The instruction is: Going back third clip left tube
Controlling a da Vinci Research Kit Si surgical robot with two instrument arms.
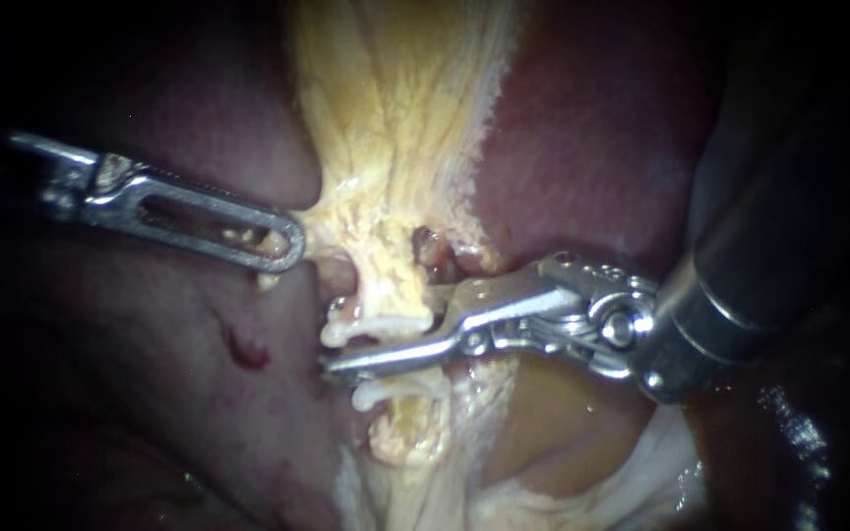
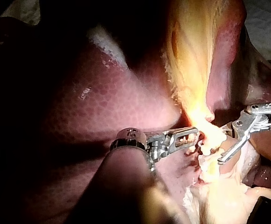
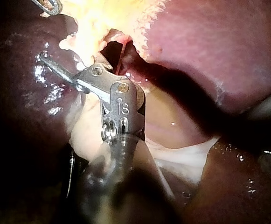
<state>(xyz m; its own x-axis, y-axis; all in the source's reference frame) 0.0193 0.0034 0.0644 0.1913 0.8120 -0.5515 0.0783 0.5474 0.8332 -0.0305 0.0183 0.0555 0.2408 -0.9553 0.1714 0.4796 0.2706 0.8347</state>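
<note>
Bracketing right instrument [image 1: 395, 339]: two clips [image 1: 378, 324].

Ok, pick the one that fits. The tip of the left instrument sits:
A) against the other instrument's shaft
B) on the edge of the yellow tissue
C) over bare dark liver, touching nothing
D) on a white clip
B: the left instrument grips the edge of the yellow tissue, up and aside from the white clips, with yellow bits showing in its slotted tip.
</note>
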